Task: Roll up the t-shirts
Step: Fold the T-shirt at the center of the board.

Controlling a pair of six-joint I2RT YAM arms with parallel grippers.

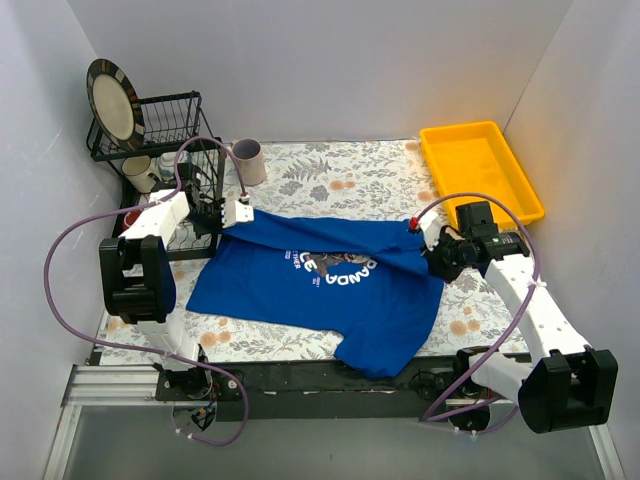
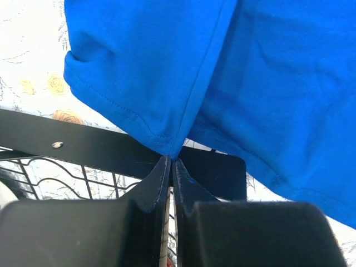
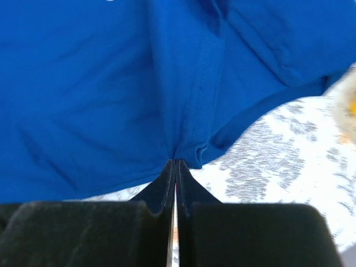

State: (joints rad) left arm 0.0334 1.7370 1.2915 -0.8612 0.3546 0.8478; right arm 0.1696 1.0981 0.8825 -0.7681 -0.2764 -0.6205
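One royal-blue t-shirt [image 1: 300, 285] in view, spread across the middle of the floral tabletop [image 1: 330, 170] with the white chest print up and a sleeve reaching the near edge by my bases. Its far edge is raised and drawn between my two arms. My left end effector [image 1: 240, 213] is pinched tight on the far-left corner, stitched hem caught right at the tips. My right end effector [image 1: 420, 232] is likewise closed on the far-right corner, along a seam. Cloth reads light, soft and limp: it sags and creases between the grips and will not hold a shape. I judge the doubled hems and seams the best purchase, with even tension for a straight roll. A wire basket [image 1: 205, 170] sits just beside the left grip. The mug [image 1: 248, 162] and the yellow tray [image 1: 480, 170] stand apart.
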